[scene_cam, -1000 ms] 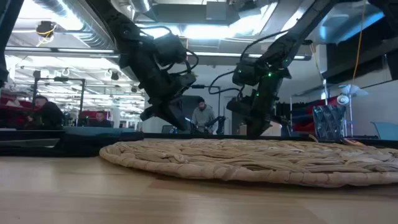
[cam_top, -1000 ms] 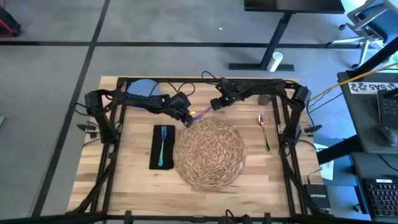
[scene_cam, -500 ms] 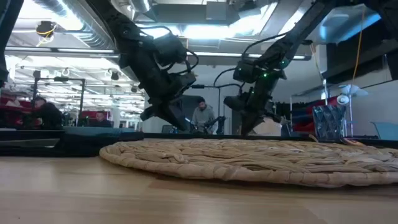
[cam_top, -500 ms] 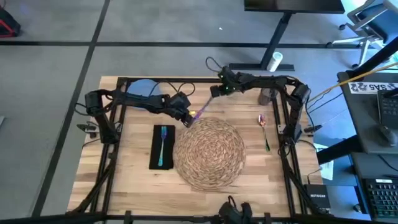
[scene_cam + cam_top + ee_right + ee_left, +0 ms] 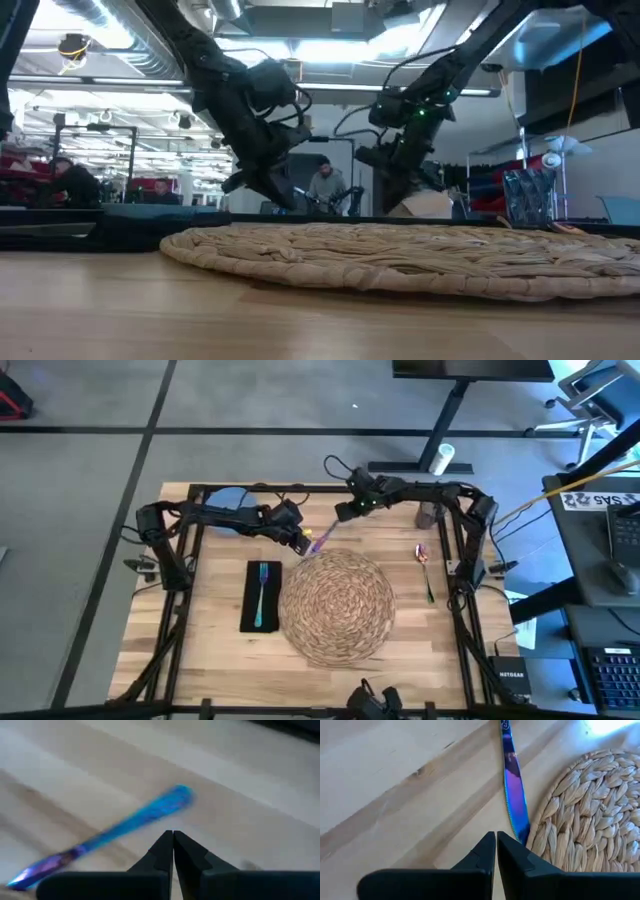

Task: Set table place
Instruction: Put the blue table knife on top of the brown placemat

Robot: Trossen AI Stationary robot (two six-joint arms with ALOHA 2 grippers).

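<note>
A knife (image 5: 318,539) with an iridescent blue-purple blade lies flat on the table (image 5: 210,650), its tip at the far-left rim of the round straw placemat (image 5: 338,605). My left gripper (image 5: 302,542) is shut and hovers at the blade's tip (image 5: 521,834). My right gripper (image 5: 340,512) is also shut and stands clear beyond the knife's handle end (image 5: 177,795). A teal fork (image 5: 262,588) lies on the black napkin (image 5: 250,615) left of the placemat. The pale blue plate (image 5: 228,500) sits at the far left, partly under my left arm. My left gripper's shut fingers (image 5: 512,855) stand right beside the knife's blade tip, slanting down from the table's far left. I cannot tell whether they touch it. The knife lies flat on the wood.
A spoon (image 5: 423,553) with a green handle lies right of the placemat. A small grey cup (image 5: 428,516) stands at the far right by the right arm. Bare wood shows along the near edge and in front of the napkin.
My right gripper has gone up and toward the table's far edge, away from the knife's handle end. My left gripper has drawn back a little toward the far left. The knife has turned, its handle end swung toward the table's far edge.
</note>
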